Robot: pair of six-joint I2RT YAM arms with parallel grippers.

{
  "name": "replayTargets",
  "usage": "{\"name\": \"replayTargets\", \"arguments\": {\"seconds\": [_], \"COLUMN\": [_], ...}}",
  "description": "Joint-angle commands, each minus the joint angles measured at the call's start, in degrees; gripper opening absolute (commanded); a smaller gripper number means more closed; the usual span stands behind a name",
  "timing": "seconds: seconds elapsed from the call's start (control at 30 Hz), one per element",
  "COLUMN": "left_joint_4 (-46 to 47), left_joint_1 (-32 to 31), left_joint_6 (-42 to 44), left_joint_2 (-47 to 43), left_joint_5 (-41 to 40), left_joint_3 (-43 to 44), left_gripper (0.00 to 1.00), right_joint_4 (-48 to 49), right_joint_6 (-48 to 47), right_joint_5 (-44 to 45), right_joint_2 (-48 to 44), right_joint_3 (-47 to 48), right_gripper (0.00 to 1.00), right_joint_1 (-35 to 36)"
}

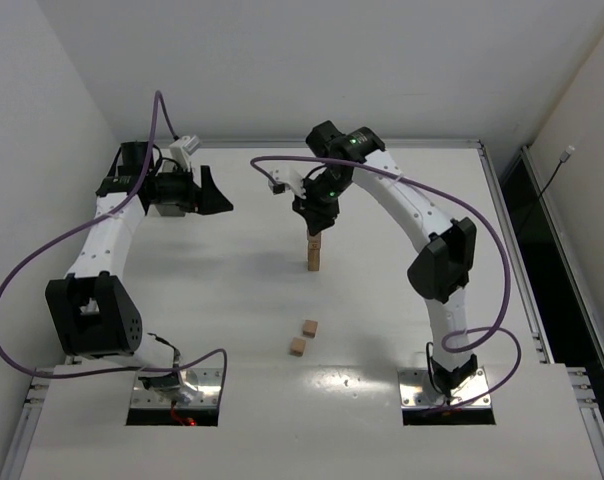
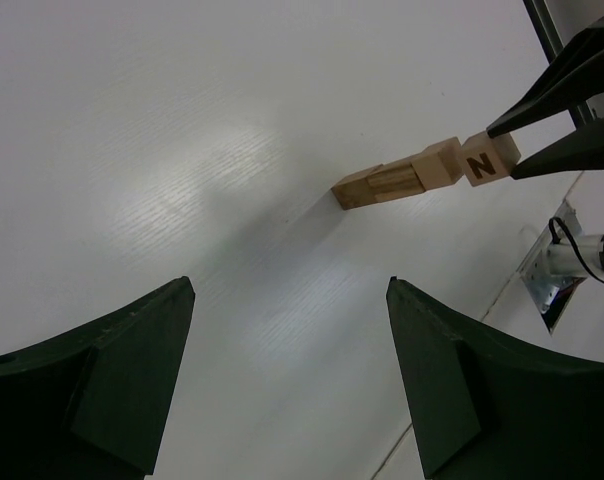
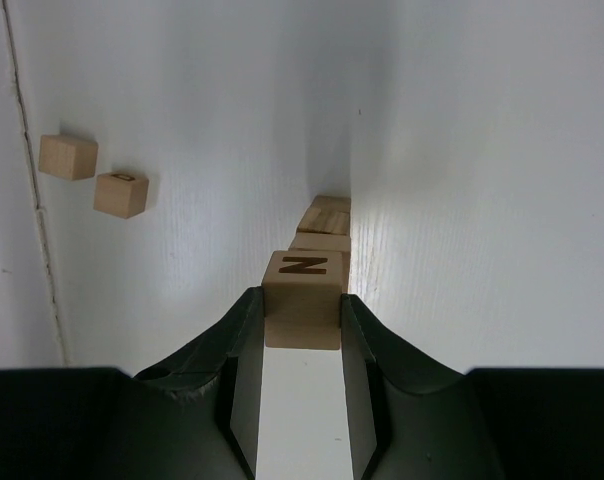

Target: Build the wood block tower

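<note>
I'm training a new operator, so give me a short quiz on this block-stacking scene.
1. True or false: the left gripper holds a wood block.
2. Which letter shows on the block in the right gripper? A) N B) K C) S
3. How many loose blocks lie on the table, away from the tower?
Key: 1 false, its jaws are open and empty; 2 A; 3 two.

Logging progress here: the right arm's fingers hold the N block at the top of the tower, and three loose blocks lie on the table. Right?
Not quite. Two loose blocks lie on the table, not three; the top external view shows it. The rest stands: the right arm's fingers hold the N block at the top of the tower.
</note>
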Motion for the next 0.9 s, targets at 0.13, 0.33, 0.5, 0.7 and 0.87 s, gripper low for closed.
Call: {"name": "replayTargets", "arguments": {"seconds": [0.13, 0.33, 0.5, 0.7, 0.87], "left_joint_4": [1.8, 1.8, 1.8, 1.8, 1.8], "left_joint_1": [0.7, 0.7, 0.7, 0.7, 0.7], "left_joint_6": [0.0, 0.0, 0.0, 0.0, 0.0], "left_joint_2": [0.2, 1.2, 1.8, 1.8, 1.8], "left_joint_5": [2.7, 3.3, 3.3, 3.8, 3.8], "left_joint_3": [0.6, 1.1, 1.6, 1.6, 1.6], "left_gripper": [0.75, 0.75, 0.75, 0.75, 0.75], "right_joint_4": [-1.3, -1.3, -1.3, -1.3, -1.3], "right_joint_6": [-0.2, -0.2, -0.2, -0.2, 0.4], "right_joint_5": [-0.8, -0.8, -0.2, -0.2, -0.2], "right_joint_2": [1.6, 2.1, 2.1, 2.1, 1.6], "right_joint_3": [3.1, 3.1, 3.1, 2.6, 2.1], "right_gripper": [0.0, 0.0, 0.0, 0.0, 0.0], "right_joint_1": [-0.3, -0.3, -0.3, -1.4, -1.4]}}
